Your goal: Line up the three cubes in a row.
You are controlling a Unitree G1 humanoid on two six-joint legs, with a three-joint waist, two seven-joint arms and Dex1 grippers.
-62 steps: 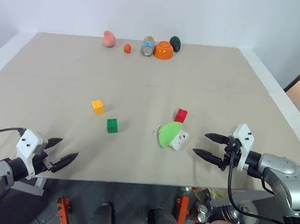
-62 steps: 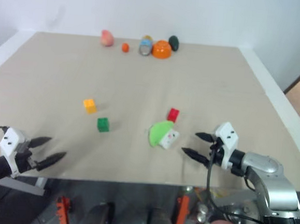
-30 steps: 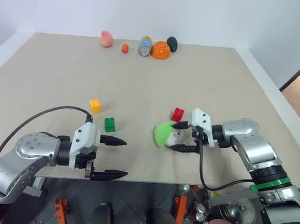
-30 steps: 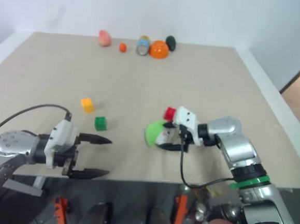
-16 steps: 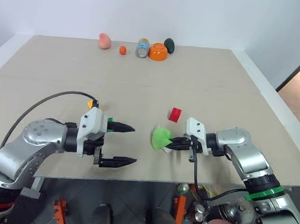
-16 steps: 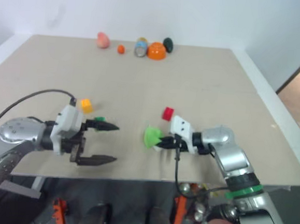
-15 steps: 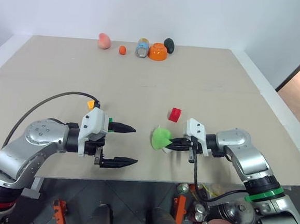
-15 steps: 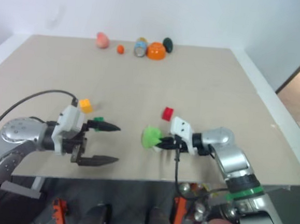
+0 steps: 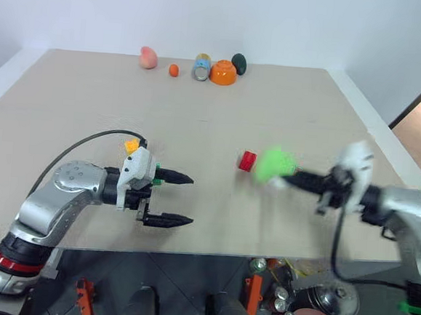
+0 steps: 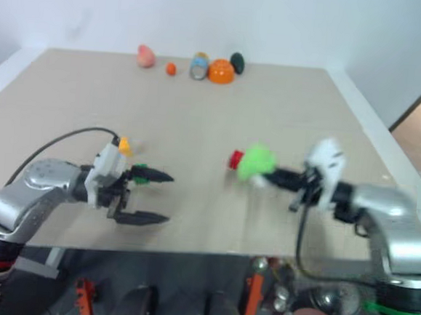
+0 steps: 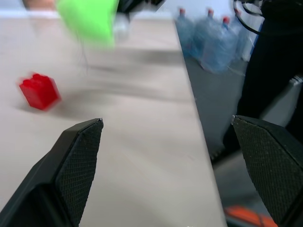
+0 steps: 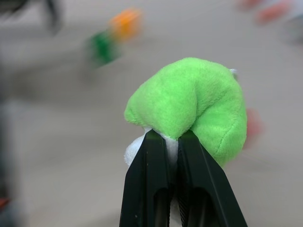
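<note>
Mushroom [image 9: 274, 162] off the table now, pinched in the right claw [image 12: 169, 142] and swung up and out toward the right edge, clear of where it lay a second ago beside the red cube [image 9: 247, 160]. That opens the lane (the toy was crowding it). Red sits mid-table toward the right edge; green cube [image 10: 139, 170] and yellow cube [image 9: 131, 146] sit toward the left edge, green right by the left claw [image 9: 179, 199], which has eased forward, fingers spread wide, empty. Lining up not yet begun.

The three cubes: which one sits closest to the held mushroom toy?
The red cube, just beside the mushroom toy; the green cube and yellow-orange cube lie by the left gripper.
</note>
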